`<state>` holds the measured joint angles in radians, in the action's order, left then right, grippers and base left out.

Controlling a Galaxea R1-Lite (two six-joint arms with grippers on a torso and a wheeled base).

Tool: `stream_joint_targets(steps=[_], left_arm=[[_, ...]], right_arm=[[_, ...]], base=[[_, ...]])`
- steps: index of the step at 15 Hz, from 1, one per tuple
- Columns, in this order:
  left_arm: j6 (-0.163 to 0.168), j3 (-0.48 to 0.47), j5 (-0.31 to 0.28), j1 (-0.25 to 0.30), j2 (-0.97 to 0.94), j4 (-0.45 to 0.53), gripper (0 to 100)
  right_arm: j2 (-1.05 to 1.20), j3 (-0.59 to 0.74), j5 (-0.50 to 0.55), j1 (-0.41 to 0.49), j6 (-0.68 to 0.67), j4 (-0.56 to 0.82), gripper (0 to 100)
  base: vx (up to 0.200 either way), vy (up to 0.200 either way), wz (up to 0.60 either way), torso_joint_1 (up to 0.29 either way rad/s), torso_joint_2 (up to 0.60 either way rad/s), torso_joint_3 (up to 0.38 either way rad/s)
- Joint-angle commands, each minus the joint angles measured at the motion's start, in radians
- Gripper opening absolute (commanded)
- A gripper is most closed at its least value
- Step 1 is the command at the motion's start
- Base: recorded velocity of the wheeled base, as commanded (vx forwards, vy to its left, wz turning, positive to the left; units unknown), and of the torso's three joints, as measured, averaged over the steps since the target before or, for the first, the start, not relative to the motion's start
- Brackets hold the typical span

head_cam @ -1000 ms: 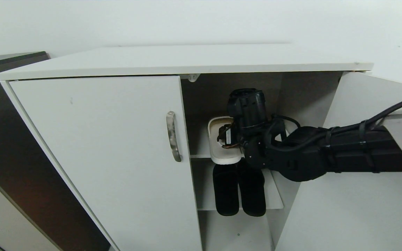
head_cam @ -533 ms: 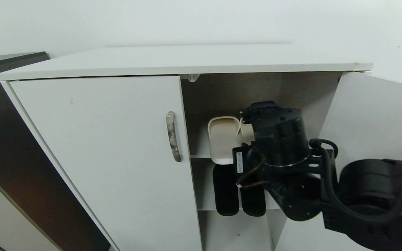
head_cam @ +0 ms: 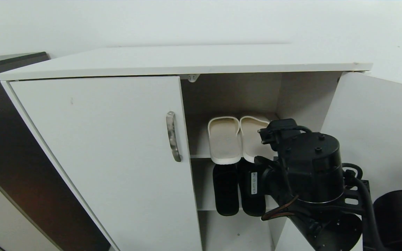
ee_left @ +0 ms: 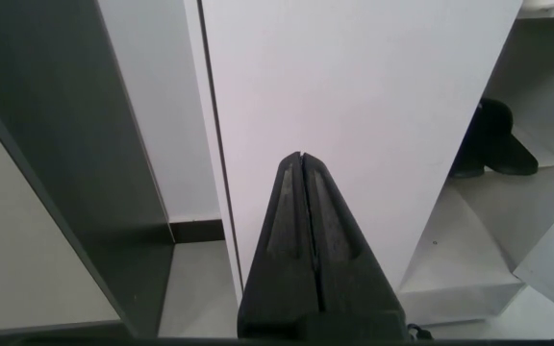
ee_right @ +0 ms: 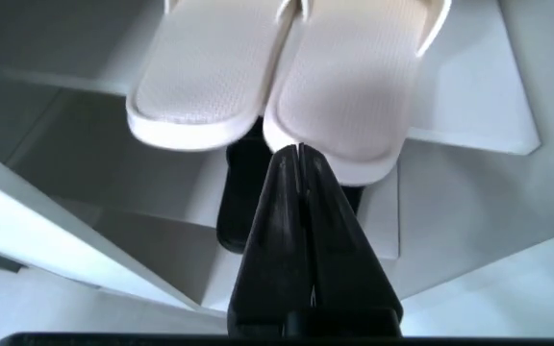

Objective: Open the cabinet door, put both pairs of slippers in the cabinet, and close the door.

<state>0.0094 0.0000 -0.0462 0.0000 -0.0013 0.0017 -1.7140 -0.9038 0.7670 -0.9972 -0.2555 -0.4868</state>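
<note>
The white cabinet (head_cam: pixel 187 61) has its left door (head_cam: pixel 99 153) closed and its right door (head_cam: pixel 379 132) swung open. A pair of white slippers (head_cam: pixel 237 139) lies side by side on the upper shelf, heels over the shelf edge. Below them, a pair of black slippers (head_cam: pixel 239 190) rests on the lower shelf. My right arm (head_cam: pixel 307 170) is outside the opening, low and right of the slippers. My right gripper (ee_right: pixel 299 152) is shut and empty, just in front of the white slippers (ee_right: pixel 354 86). My left gripper (ee_left: pixel 301 157) is shut, facing the closed door (ee_left: pixel 354 86).
A metal handle (head_cam: pixel 173 136) sits on the closed left door. Dark furniture (head_cam: pixel 12 146) stands left of the cabinet. The bottom compartment (head_cam: pixel 236 233) under the black slippers holds nothing visible. The open door bounds my right arm on its right side.
My right arm has pulled back out of the cabinet, down and to the right. The white slippers stay on the upper shelf, the right one still partly hidden by my arm.
</note>
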Motion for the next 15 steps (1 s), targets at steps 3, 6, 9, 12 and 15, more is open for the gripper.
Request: stream_joint_targets(steps=[3,6,9,12,15], left_arm=[[0.000,0.000,0.000,0.000,0.001,0.000,0],[0.000,0.000,0.000,0.000,0.001,0.000,0],[0.000,0.000,0.000,0.000,0.001,0.000,0],[0.000,0.000,0.000,0.000,0.001,0.000,0],[0.000,0.000,0.000,0.000,0.001,0.000,0]], right_arm=[[-0.013,0.005,0.000,-0.003,0.001,-0.013,0],[-0.025,0.017,0.003,-0.003,0.001,-0.024,0],[-0.027,0.028,0.002,-0.003,0.001,-0.033,0],[-0.024,0.037,0.002,-0.003,0.001,-0.039,0],[-0.021,0.051,0.002,-0.003,0.007,-0.081,0]], base=[[0.000,0.000,0.00,0.000,0.00,0.000],[-0.200,0.000,0.00,0.005,0.00,0.001],[-0.200,0.000,0.00,-0.001,0.00,0.004],[-0.200,0.000,0.00,0.002,0.00,0.002],[-0.200,0.000,0.00,0.001,0.00,-0.001]])
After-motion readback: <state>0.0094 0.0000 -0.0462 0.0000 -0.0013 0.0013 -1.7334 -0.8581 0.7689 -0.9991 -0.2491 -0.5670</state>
